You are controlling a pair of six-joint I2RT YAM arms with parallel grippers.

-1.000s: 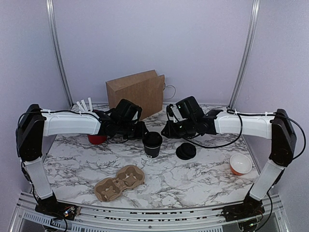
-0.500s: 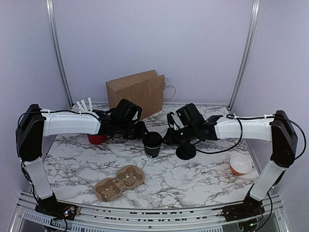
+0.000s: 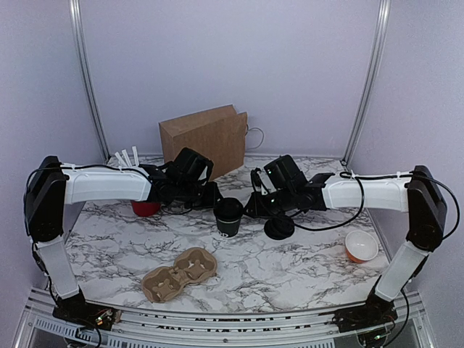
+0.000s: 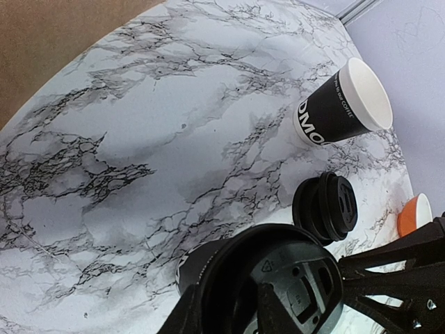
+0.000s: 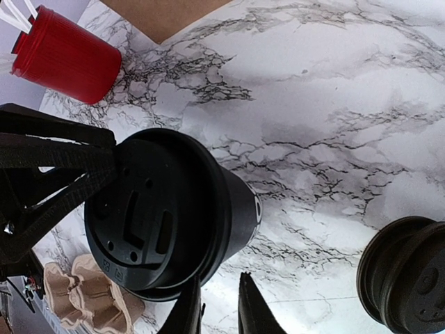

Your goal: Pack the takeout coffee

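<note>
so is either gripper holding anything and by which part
The left gripper grips the takeout coffee near its top, around the rim of its lid. The right gripper holds nothing; its fingers stand slightly apart beside it.

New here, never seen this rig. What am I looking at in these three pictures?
Two robot arms are bolted at the near edge of a marble-patterned table. One picture looks down from above and behind them; the other two come from a camera on each wrist. On the table: a brown paper bag, a brown moulded-card cup carrier, a red cup of white sticks, a loose black round lid, an open black paper cup with a white inside, and a small orange cup. The left tool appears to grip a small black paper cup with a black round plastic lid. The right tool hovers beside that lid, slightly open, holding nothing.
</note>
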